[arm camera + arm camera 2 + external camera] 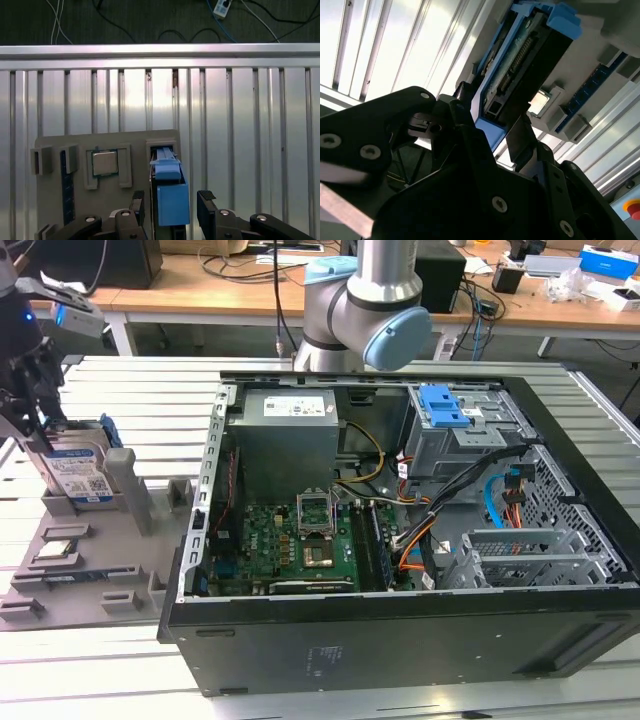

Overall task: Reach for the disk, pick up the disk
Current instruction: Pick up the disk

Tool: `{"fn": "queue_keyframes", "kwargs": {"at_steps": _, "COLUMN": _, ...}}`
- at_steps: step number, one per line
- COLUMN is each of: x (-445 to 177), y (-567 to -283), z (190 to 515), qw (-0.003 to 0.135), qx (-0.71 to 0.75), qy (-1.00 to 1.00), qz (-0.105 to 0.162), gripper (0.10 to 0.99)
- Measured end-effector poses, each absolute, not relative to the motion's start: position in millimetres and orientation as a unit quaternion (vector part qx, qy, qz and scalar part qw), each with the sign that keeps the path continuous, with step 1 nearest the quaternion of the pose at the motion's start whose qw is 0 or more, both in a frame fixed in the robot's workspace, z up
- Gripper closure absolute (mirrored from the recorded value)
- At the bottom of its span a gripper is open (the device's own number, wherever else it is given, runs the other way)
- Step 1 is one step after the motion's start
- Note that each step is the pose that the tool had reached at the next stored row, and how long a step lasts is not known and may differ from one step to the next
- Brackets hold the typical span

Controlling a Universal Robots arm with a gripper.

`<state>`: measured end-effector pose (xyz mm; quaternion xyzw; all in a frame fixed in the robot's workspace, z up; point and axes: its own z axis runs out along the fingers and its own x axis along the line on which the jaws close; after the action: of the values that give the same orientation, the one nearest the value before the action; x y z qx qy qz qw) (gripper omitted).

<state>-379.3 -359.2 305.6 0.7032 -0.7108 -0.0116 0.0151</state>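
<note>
The disk (82, 476) stands on edge in a slot of the grey holder tray (130, 540) at the exterior view's left, its white-and-blue label facing outward and blue bracket along its rim. My gripper (35, 435) hangs right over it, at its top edge. In the first wrist view the disk (167, 167) runs between my two black fingers (137, 205), one on each flat side with a small gap on both. The gripper (172, 204) is open. The second wrist view shows the disk (530, 60) and its connector edge just past my gripper (492, 122).
A small silver chip (105, 163) and a blue-edged memory stick (70, 575) lie in other slots of the tray. An open computer case (400, 520) fills the table's middle and right. The arm's base (360, 300) stands behind it. The table is slatted aluminium (240, 125).
</note>
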Motion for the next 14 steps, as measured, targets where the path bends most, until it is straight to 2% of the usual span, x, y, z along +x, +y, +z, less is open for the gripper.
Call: {"fn": "queue_keyframes", "kwargs": {"at_steps": 14, "x": -378.7, "y": -359.2, "z": 296.5, "qw": 0.015, "qx": 0.703, "qy": -0.711, "qz": -0.012, "gripper": 0.545}}
